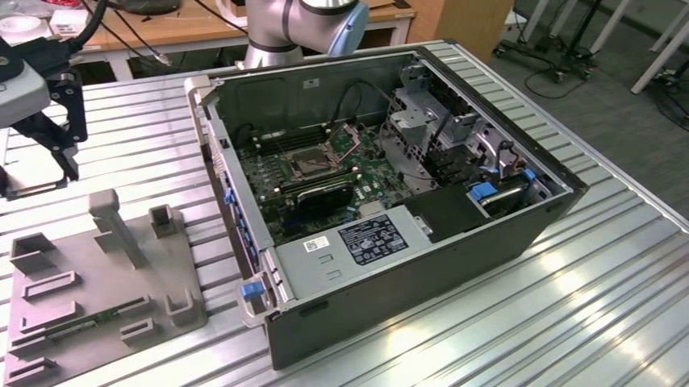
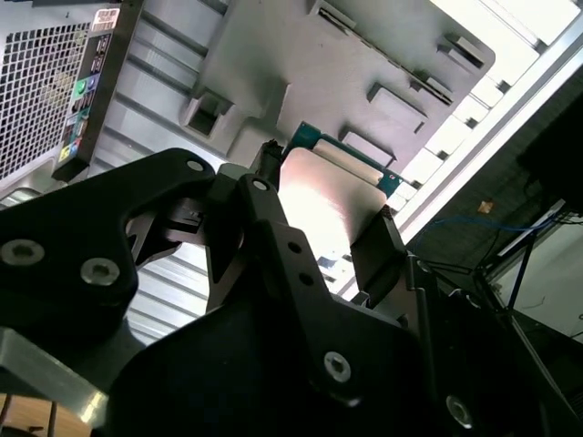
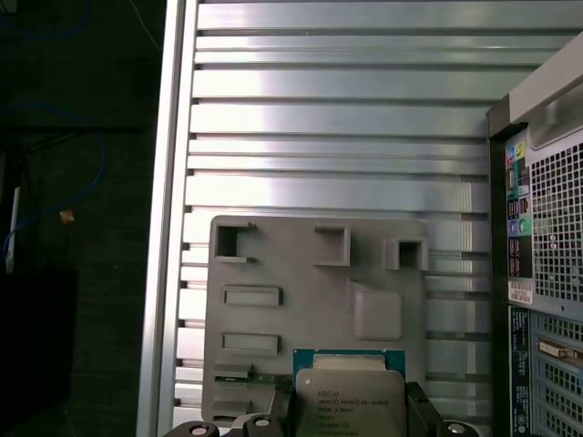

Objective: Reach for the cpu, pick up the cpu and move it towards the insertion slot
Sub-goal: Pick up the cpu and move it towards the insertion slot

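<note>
In the first wrist view the cpu point(image 3: 350, 397), a flat square chip with a silvery top and a teal-edged rim, sits between two dark fingers point(image 3: 419, 406). My gripper point(image 3: 349, 410) is shut on the cpu, which hangs above the grey fixture plate point(image 3: 301, 264). The second wrist view shows the same grip, with the chip's shiny top point(image 2: 328, 196) between the black fingers. In the exterior view my gripper point(image 1: 43, 165) is at the exterior view's far left, above the slatted table. The insertion slot point(image 1: 305, 165), a square socket with a metal frame, lies inside the open computer case, well off to the right.
The open computer case point(image 1: 453, 234) stands mid-table with drive cages and cables inside. A grey fixture plate point(image 1: 102, 282) with raised blocks and a green memory stick point(image 1: 84, 324) lies at the exterior view's left. The arm's base point(image 1: 290, 32) rises behind the case.
</note>
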Motion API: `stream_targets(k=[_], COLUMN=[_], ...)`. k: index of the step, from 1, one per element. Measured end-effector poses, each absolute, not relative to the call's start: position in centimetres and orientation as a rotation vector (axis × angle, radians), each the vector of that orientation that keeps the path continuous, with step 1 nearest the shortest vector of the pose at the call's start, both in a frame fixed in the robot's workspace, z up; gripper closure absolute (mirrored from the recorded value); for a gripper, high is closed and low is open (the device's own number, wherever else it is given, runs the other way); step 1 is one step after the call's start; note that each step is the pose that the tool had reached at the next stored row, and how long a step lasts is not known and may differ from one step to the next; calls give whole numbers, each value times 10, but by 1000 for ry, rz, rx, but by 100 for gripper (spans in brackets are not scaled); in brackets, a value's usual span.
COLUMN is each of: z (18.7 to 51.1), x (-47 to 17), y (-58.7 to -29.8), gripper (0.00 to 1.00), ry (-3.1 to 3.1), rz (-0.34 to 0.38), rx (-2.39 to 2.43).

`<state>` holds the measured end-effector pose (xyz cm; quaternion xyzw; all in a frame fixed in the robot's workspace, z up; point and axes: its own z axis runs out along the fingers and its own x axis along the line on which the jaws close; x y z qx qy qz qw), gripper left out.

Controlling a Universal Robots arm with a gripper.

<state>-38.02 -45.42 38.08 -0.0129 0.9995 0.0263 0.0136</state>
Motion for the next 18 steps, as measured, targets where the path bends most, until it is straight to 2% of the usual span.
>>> stream_targets(k=[18], z=[381], x=[-354], y=[-454], gripper=[45], ry=[3113], rz=[82], rx=[-40])
